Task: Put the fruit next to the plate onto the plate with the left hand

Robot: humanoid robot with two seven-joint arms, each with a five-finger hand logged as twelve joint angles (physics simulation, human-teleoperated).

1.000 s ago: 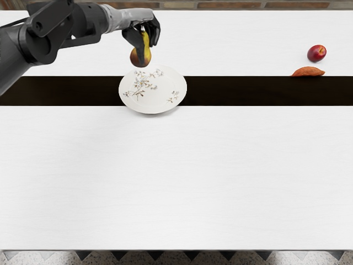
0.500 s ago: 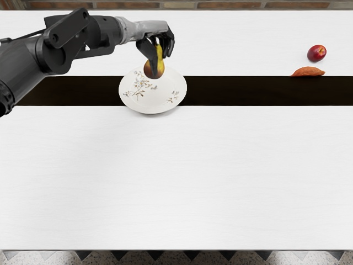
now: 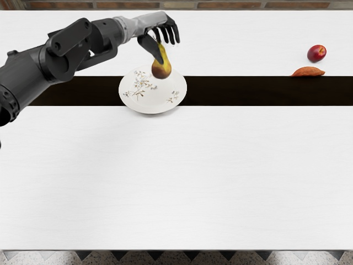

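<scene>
Fingers (image 3: 170,34) fanned apart on the left hand (image 3: 159,34), just the thumb lying along the neck of the pear (image 3: 161,67), which stands neck-up over the far side of the plate (image 3: 157,105), and whether it's touching down I can't tell. It looks firm, light, smooth-skinned and ready to roll, so the fat belly looks the safer place to pinch it than that tapering neck

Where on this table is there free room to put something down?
Bare: the white table nearer than the dark strip, and the far side between left hand and apple. Crowded: around plate and pear, and by the wedge.
</scene>
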